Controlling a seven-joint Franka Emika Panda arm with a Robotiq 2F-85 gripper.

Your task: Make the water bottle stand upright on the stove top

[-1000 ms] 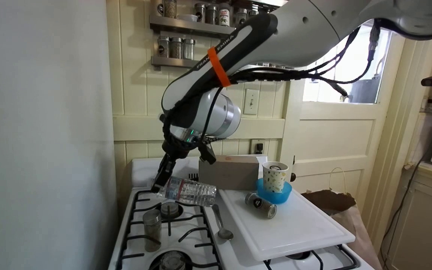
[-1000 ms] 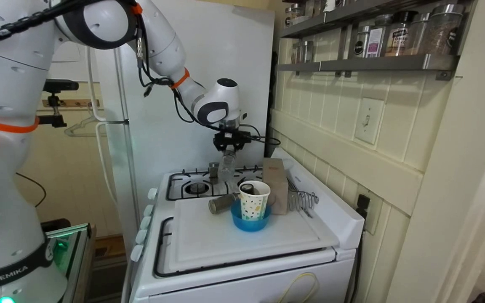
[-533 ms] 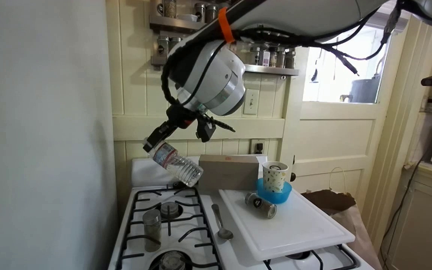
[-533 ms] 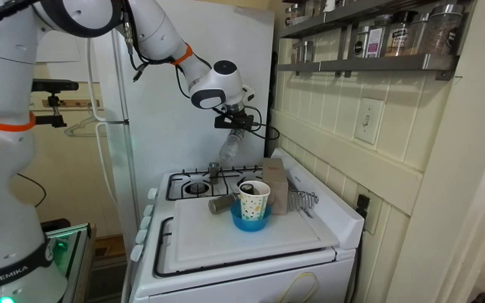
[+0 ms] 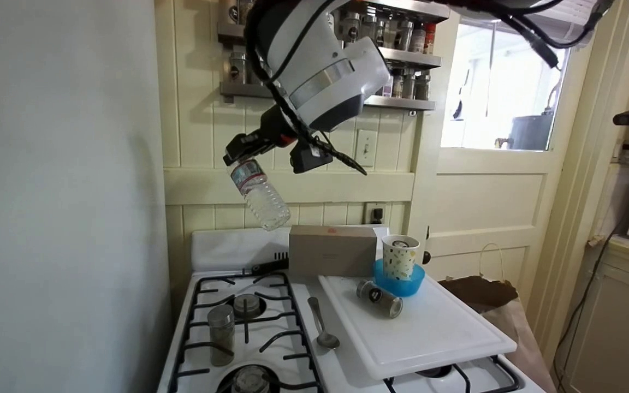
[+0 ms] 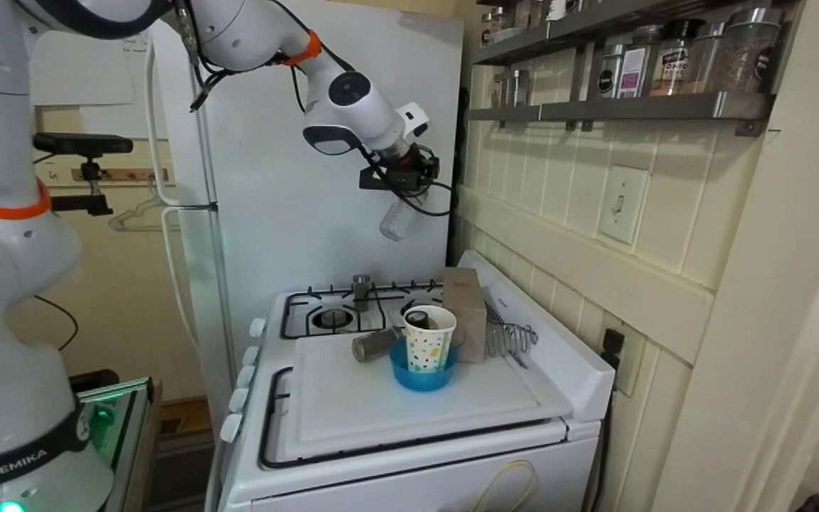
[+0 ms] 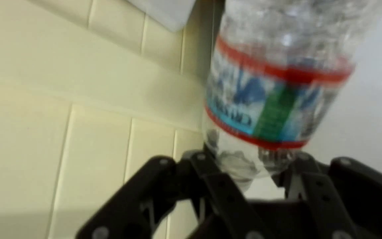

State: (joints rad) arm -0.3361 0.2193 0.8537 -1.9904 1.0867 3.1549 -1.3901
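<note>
The water bottle (image 5: pixel 260 194) is clear, ribbed plastic with a red, white and blue label. It also shows in an exterior view (image 6: pixel 397 220) and in the wrist view (image 7: pixel 274 103). My gripper (image 5: pixel 232 156) is shut on its label-side end, fingers on both sides in the wrist view (image 7: pixel 250 162). The bottle hangs tilted, ribbed end lower, high in the air. The stove top (image 5: pixel 292 371) with black grates lies well below, apart from the bottle; it also shows in an exterior view (image 6: pixel 279 353).
A spice jar (image 5: pixel 221 335) stands on the left grates. A cutting board (image 5: pixel 429 338) holds a lying jar (image 5: pixel 380 299) and a blue bowl (image 5: pixel 415 284) with a paper cup (image 5: pixel 400 261). A box (image 5: pixel 333 251), spoon (image 5: pixel 327 340) and fridge side (image 6: pixel 338 235) are close.
My gripper has risen well above the stove with the bottle in it. The bottle has turned from nearly lying to a steep tilt. Items on the stove have not moved.
</note>
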